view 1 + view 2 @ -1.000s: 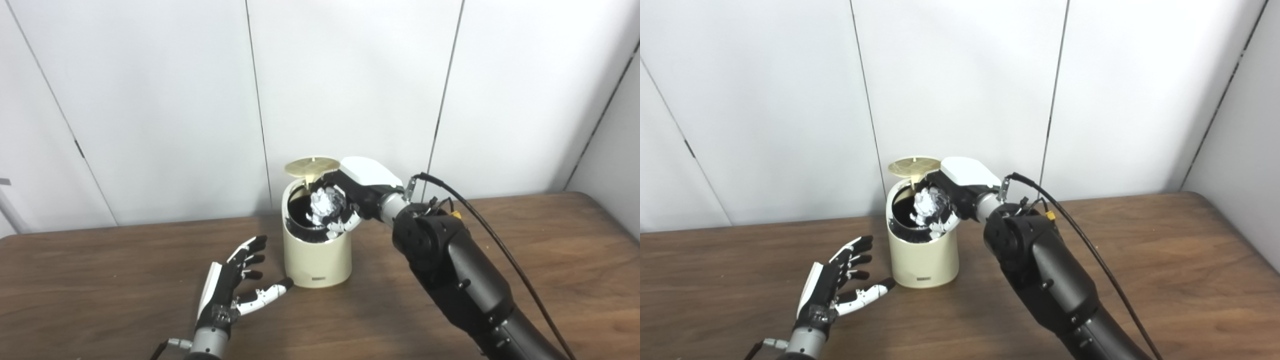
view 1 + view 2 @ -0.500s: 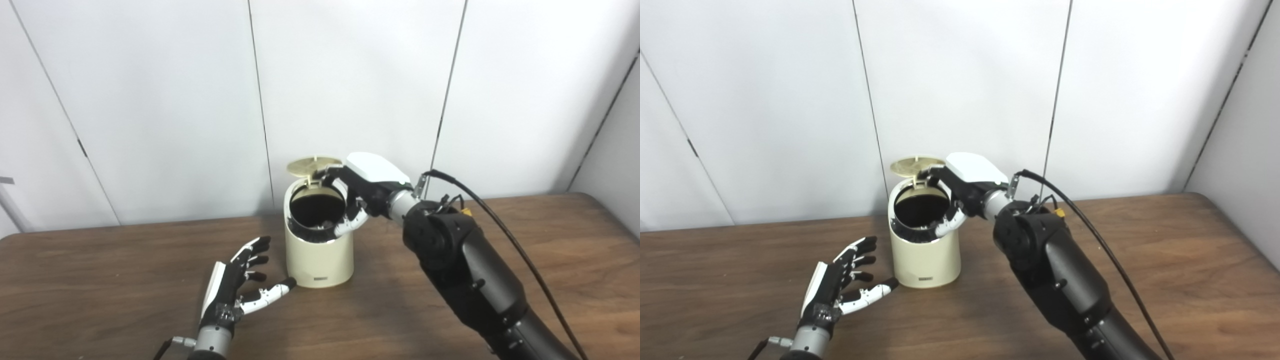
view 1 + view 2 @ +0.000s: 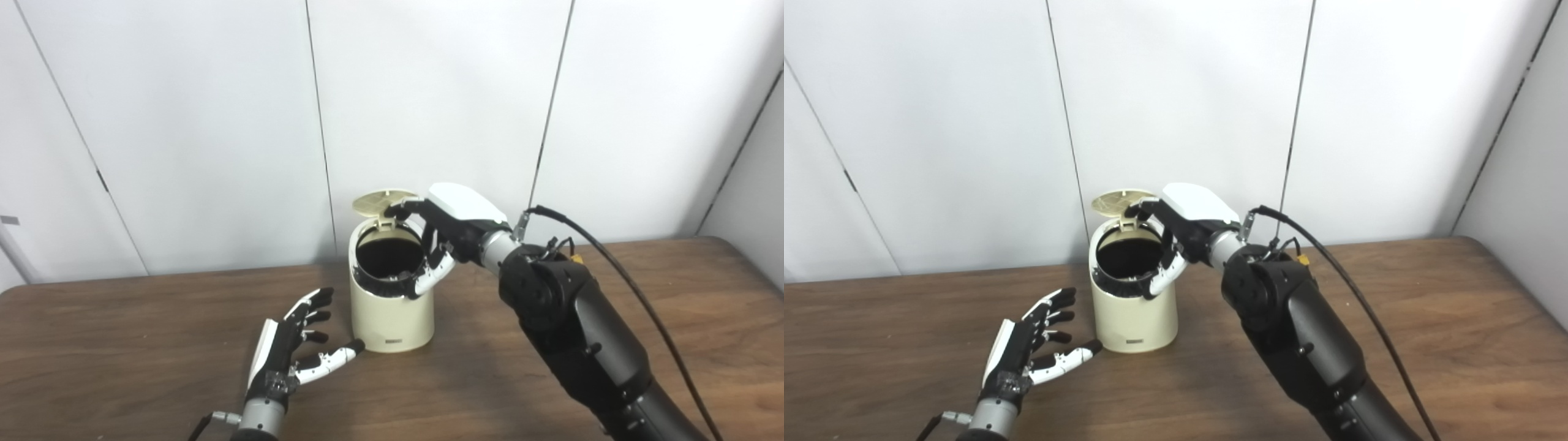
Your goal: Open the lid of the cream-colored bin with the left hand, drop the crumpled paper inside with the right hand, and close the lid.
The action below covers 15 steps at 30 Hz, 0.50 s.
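So the cream-colored bin [image 3: 392, 306] sits about mid-bench on the brown wooden bench [image 3: 122, 343], close to the white panel wall [image 3: 184, 122] at the back. Its round lid [image 3: 381, 201] is flipped up and leans back behind the opening, so you look straight down into the dark inside. The crumpled paper isn't visible anywhere in either view; the inside of the bin is just black from up here, so I can't tell what's in it. The right hand [image 3: 450, 229] hangs right at the bin's top on its right side, fingers spread apart and holding nothing, with the upper fingers [image 3: 1145, 209] reaching up by the lid's edge and the white lower one curling down against the rim. A black cable [image 3: 612, 275] runs off the right wrist along the arm. The left hand [image 3: 288, 355] lies low on the bench just left of the bin's base, palm open, fingers splayed and empty, its thumb tip just about at the foot of the bin. There's a small dark label [image 3: 392, 341] low on the front of the bin, but it's way too tiny and blurry to read.
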Each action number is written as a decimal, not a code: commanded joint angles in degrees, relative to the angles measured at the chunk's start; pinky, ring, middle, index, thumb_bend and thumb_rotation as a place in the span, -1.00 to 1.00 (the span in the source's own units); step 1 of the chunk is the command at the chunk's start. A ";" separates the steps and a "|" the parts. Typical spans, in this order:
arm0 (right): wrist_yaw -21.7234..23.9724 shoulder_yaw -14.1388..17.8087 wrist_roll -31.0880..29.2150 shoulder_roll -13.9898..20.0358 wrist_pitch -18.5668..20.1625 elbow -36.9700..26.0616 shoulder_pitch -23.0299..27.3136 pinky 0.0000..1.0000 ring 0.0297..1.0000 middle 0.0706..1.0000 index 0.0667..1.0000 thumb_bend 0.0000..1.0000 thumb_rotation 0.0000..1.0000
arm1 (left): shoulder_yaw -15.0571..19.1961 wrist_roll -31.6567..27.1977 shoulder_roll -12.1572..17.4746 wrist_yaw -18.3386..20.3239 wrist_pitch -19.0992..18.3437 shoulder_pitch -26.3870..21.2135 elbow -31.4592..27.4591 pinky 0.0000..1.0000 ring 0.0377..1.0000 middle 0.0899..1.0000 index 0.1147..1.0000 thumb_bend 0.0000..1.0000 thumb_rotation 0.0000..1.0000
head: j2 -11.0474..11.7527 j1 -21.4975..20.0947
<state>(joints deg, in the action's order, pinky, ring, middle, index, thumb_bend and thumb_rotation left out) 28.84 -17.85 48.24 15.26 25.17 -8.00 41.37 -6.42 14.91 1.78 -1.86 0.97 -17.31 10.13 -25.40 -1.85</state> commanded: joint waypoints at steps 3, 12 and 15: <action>-6.51 2.60 -0.94 -0.90 -2.30 -1.68 1.05 -0.25 -0.10 0.05 0.19 0.38 -1.00 | 0.09 -0.21 -0.04 -0.47 1.81 -2.23 -1.04 0.33 0.60 0.68 0.74 0.46 -0.69 | -0.16 0.05; -5.54 5.05 -3.47 1.01 -0.66 -5.76 -1.34 -0.31 -0.23 -0.18 -0.02 0.05 -1.00 | 0.11 0.00 0.22 -0.26 1.36 -1.92 -1.97 0.36 0.60 0.69 0.74 0.46 -0.68 | -0.61 0.30; -4.70 6.09 -3.42 1.40 1.04 -7.93 -2.81 -0.32 -0.24 -0.19 -0.03 0.05 -1.00 | 0.10 -0.08 0.44 0.03 1.37 -1.81 -2.22 0.41 0.61 0.69 0.74 0.46 -0.67 | -0.76 0.37</action>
<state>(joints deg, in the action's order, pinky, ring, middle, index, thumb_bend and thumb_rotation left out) 24.60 -12.89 44.87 15.56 25.59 -13.85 36.92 -6.38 14.97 1.95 -1.63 0.96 -17.30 10.03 -26.10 -1.41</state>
